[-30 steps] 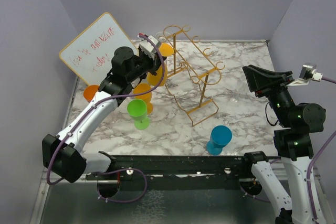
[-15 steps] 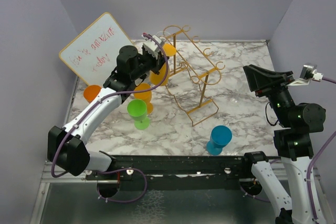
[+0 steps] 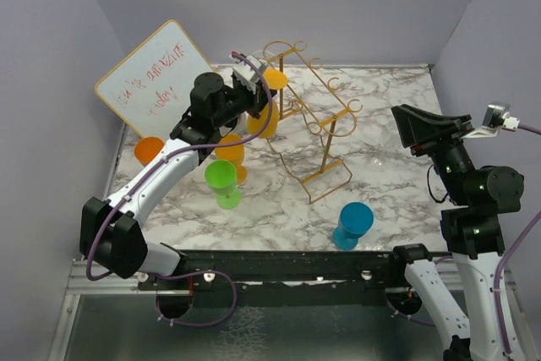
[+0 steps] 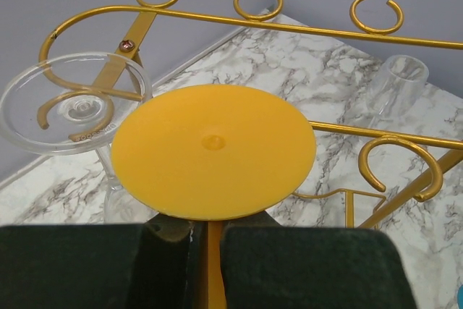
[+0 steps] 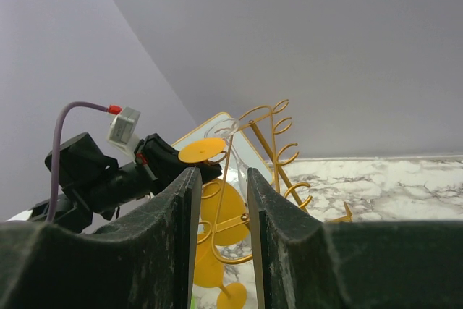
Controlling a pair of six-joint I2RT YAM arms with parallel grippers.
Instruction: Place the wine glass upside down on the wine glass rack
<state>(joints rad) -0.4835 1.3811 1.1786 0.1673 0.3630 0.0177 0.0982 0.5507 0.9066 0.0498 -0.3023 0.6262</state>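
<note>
Ahead and to the left of the left gripper (image 4: 206, 240), a clear glass (image 4: 72, 103) appears to hang foot-up in one scroll of the wine glass rack (image 4: 289, 25). The gripper is pinched on the stem of the yellow wine glass (image 4: 213, 150) — stem upright, foot disc on top, just above the pads. A free hook (image 4: 401, 168) lies ahead and right — likely the way to go. The right gripper (image 5: 221, 251), jaws partly apart and empty, is well off.

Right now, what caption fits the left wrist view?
Fingers grip an upturned yellow glass by its stem, near the rack.
</note>
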